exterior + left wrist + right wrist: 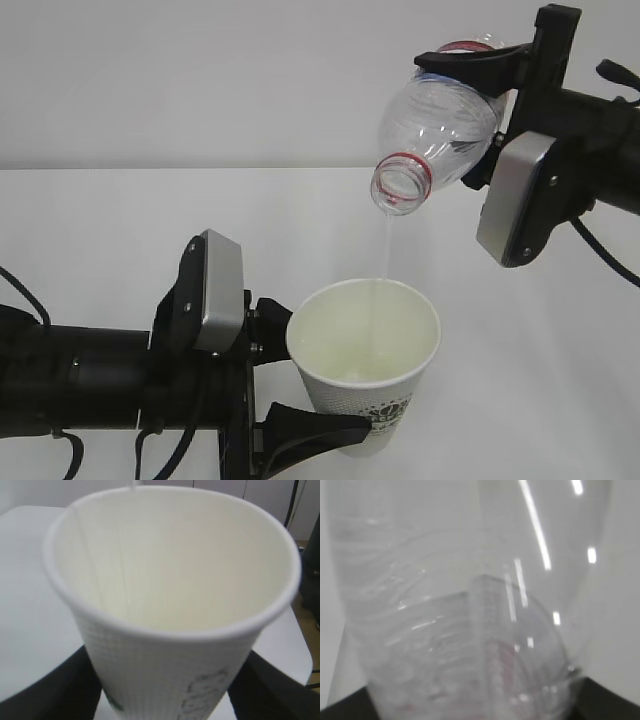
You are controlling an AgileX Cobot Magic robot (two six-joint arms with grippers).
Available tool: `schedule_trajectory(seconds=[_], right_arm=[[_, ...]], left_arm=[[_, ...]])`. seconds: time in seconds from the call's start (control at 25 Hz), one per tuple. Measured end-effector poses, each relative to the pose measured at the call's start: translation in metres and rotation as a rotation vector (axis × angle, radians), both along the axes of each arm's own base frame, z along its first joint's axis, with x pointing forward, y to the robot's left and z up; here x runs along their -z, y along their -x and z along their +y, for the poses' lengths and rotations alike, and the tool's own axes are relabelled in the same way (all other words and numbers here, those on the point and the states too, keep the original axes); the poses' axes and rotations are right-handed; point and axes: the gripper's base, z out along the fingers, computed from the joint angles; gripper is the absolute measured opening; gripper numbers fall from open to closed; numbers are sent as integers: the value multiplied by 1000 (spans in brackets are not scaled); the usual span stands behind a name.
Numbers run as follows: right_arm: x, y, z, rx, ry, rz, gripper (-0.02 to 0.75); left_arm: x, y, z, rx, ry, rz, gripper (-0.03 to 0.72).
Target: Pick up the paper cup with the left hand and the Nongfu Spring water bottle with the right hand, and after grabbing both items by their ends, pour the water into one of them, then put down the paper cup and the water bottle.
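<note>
We see the left claw (300, 385) closed around the paper cup (365, 365), its black fingers (310, 425) pressing the lower part of the cup wall from both sides. The cup stands upright and is lifted clear of the white bench (100, 230), out over its near half. In the left wrist view the paper cup (170, 610) fills the frame, rim up, with the dark fingers (55, 690) at either side of its base.

The right claw (480, 95) grips the Nongfu Spring water bottle (440, 125) by its base end, jaws set about as wide as the bottle body. The bottle hangs in the air above and to the right of the cup, tilted steeply so that its open mouth with the red neck ring points down and to the left. A thin stream of water (384, 250) falls from the mouth into the cup, and a little liquid shows at the cup's bottom. In the right wrist view the clear ribbed bottle (470, 620) is blurred and very close, a faint red patch showing low down.
</note>
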Motion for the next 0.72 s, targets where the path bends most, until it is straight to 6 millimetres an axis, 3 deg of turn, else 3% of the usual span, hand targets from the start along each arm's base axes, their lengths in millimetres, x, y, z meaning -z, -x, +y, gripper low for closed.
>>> schedule_trajectory(seconds=[0.72], right_arm=[[0, 0, 0, -1, 0, -3, 412]], left_arm=[[0, 0, 0, -2, 1, 1, 536]])
